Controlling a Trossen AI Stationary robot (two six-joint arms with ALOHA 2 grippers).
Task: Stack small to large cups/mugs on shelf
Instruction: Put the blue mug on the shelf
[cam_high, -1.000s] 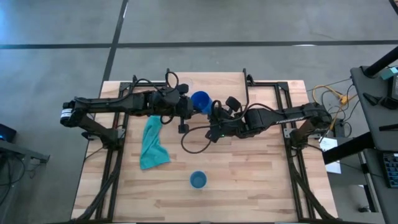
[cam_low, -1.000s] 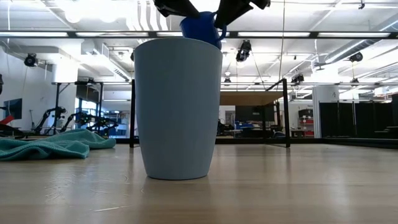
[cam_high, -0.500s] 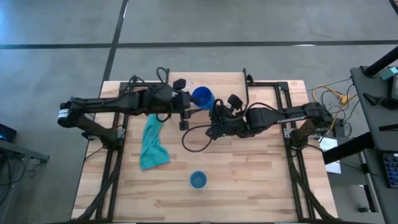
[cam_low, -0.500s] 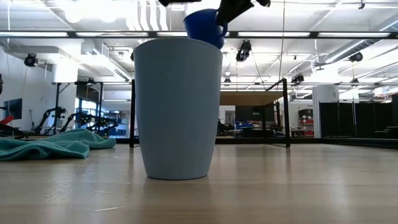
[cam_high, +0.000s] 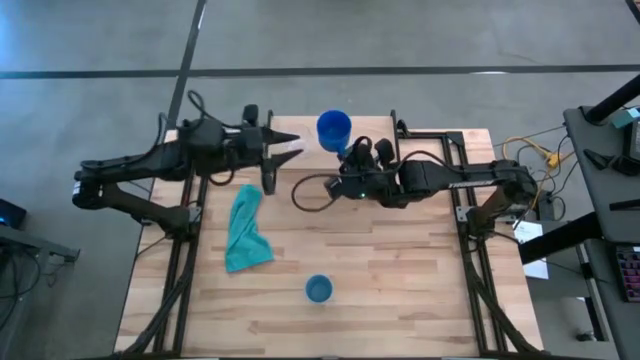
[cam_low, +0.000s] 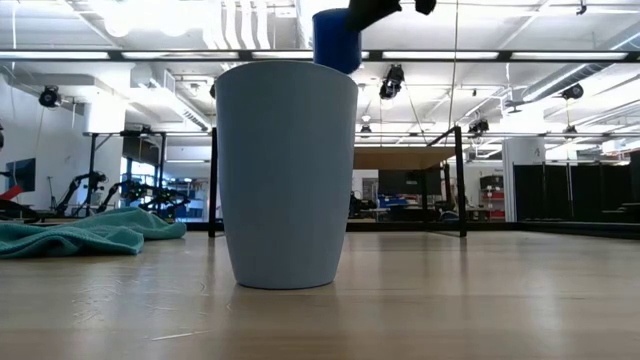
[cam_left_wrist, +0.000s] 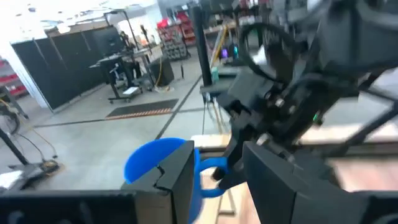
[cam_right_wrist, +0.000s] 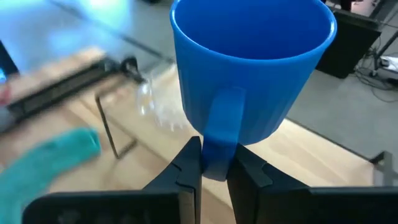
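The right tool (cam_right_wrist: 214, 163) gripped the handle of the dark blue mug (cam_high: 334, 128), raised over the table's far edge. The left tool (cam_high: 292, 146) stood wide and empty to its left. Transfer was under way; next, lowering the mug toward the clear glass (cam_right_wrist: 163, 106).

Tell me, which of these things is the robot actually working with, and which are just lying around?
Job: mug, held by its handle in the right end effector; cup; glass; shelf; left end effector, open, nearby.
Lying about: cloth.
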